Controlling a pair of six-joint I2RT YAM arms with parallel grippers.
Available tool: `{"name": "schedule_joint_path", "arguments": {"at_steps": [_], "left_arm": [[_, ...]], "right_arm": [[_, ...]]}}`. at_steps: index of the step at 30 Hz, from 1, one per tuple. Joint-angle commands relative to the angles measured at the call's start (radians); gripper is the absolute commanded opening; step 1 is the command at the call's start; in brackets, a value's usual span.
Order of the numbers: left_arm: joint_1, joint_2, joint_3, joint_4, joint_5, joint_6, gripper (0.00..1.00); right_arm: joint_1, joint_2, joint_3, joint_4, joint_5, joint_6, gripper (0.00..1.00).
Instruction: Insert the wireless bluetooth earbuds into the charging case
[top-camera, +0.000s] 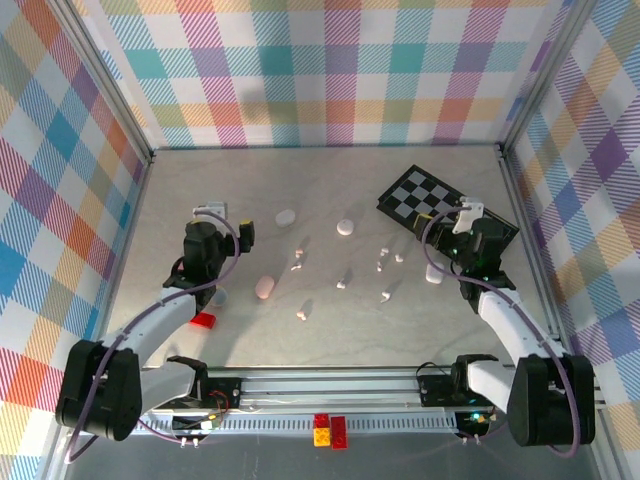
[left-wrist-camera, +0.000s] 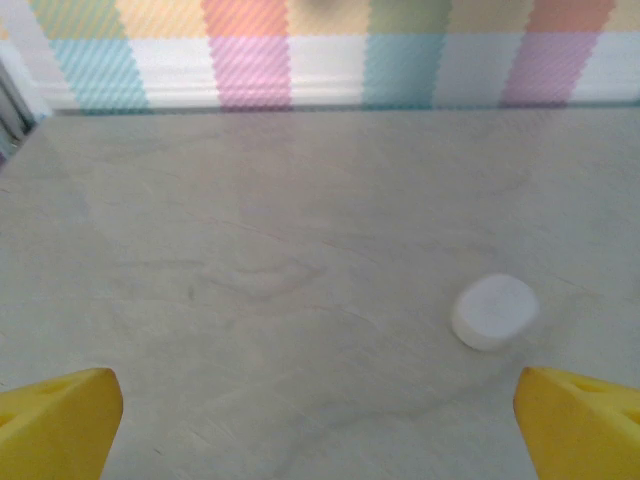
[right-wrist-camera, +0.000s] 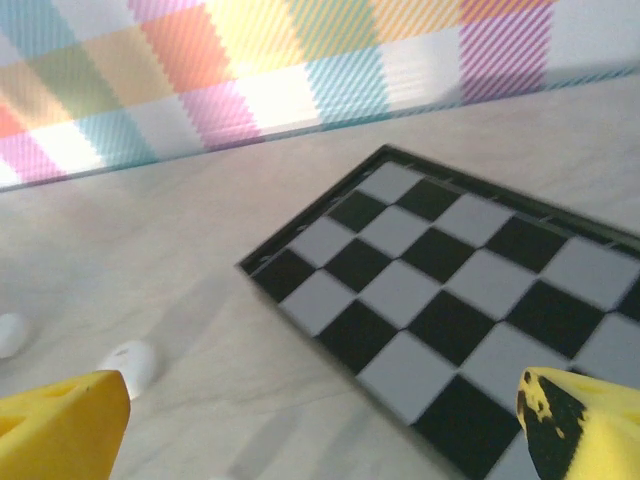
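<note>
Top: left gripper (top-camera: 228, 226) spread wide, empty. Right gripper (top-camera: 450, 222) spread wide too, empty, at board (top-camera: 420, 192) edge. Earbuds (top-camera: 341, 283) scattered mid-table between arms, among cases (top-camera: 345, 228).
Left wrist: one white case (left-wrist-camera: 495, 312) ahead, untouched.
Right wrist: board (right-wrist-camera: 450, 290) close below fingers (right-wrist-camera: 60, 420). Blurred white cases (right-wrist-camera: 130, 362) far left.

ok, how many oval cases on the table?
4: white case and white case far centre, pink case left of centre, pale case by the right arm. Another may hide under the left arm.
</note>
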Motion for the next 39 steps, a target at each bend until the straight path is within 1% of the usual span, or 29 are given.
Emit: {"name": "schedule_joint_path", "arguments": {"at_steps": [1,2,4,6,8,9,14,17,19,21,23,24,27,28,34,39], "left_arm": [[-0.048,-0.026,0.122,-0.374,-0.019,-0.069,1.0],[-0.066,-0.023,0.161,-0.466,-0.015,-0.084,1.0],[-0.116,-0.016,0.224,-0.631,-0.041,-0.108,1.0],[-0.175,-0.002,0.271,-0.748,-0.068,-0.132,1.0],[-0.215,0.026,0.312,-0.851,-0.098,-0.16,1.0],[-0.229,0.045,0.334,-0.9,-0.095,-0.172,1.0],[-0.277,0.139,0.414,-1.056,-0.051,-0.217,1.0],[-0.288,0.206,0.44,-1.115,0.015,-0.221,1.0],[-0.293,0.252,0.446,-1.134,0.063,-0.212,1.0],[-0.301,0.298,0.443,-1.141,0.096,-0.199,0.97],[-0.311,0.333,0.437,-1.133,0.101,-0.188,0.94],[-0.314,0.35,0.437,-1.126,0.104,-0.183,0.91],[-0.315,0.389,0.437,-1.099,0.125,-0.168,0.86],[-0.315,0.401,0.438,-1.091,0.13,-0.164,0.82],[-0.315,0.479,0.438,-1.044,0.14,-0.145,0.7],[-0.315,0.54,0.439,-1.024,0.135,-0.138,0.67]], "right_arm": [[0.027,-0.027,0.028,-0.107,-0.201,0.139,0.99],[0.043,-0.029,0.028,-0.116,-0.243,0.155,0.99],[0.08,-0.027,0.027,-0.13,-0.297,0.166,0.99],[0.129,-0.019,0.034,-0.163,-0.333,0.159,0.99],[0.185,-0.01,0.039,-0.178,-0.349,0.155,0.99],[0.216,-0.003,0.04,-0.177,-0.36,0.157,0.99],[0.345,0.053,0.05,-0.179,-0.424,0.204,0.99],[0.397,0.093,0.048,-0.176,-0.432,0.215,0.99],[0.414,0.117,0.047,-0.173,-0.428,0.216,0.99],[0.418,0.138,0.046,-0.171,-0.421,0.219,0.99],[0.418,0.151,0.044,-0.158,-0.417,0.225,0.99],[0.418,0.156,0.043,-0.148,-0.414,0.234,0.99],[0.418,0.171,0.044,-0.118,-0.423,0.255,0.99],[0.418,0.175,0.044,-0.11,-0.426,0.259,0.99],[0.418,0.16,0.043,-0.145,-0.401,0.257,0.99],[0.418,0.127,0.031,-0.166,-0.371,0.254,0.99]]}}
